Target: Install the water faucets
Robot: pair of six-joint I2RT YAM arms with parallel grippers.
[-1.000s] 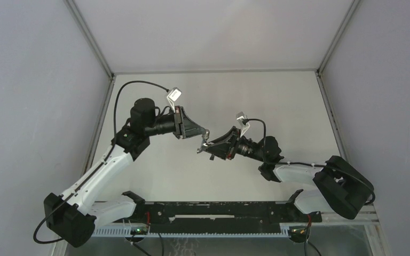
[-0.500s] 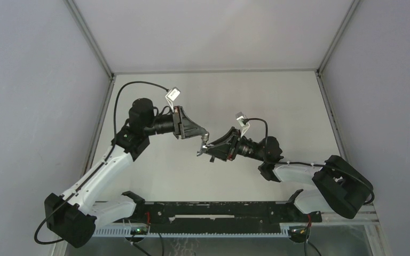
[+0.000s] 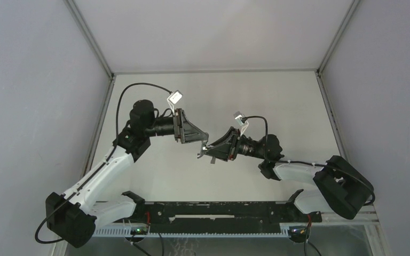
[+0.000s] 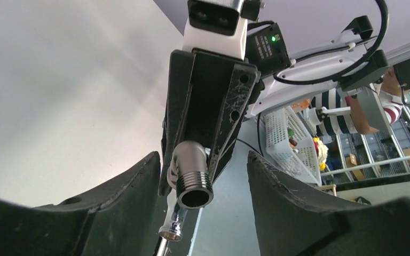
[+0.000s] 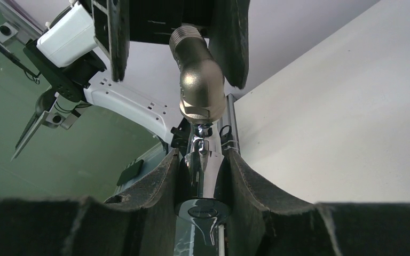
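Note:
My right gripper is shut on a shiny chrome faucet body and holds it in the air above the table. A matte silver elbow fitting with a threaded end sits on the faucet's tip. My left gripper is open, and its fingers stand on either side of the elbow's threaded end without closing on it. In the top view the two grippers meet tip to tip, left and right, with the silver parts between them.
The white table lies under both arms, with grey walls at the left, the right and the back. A black rail runs along the near edge between the arm bases.
My left gripper has moved only a little. The right gripper has kept its hold on the faucet and has shifted only slightly.

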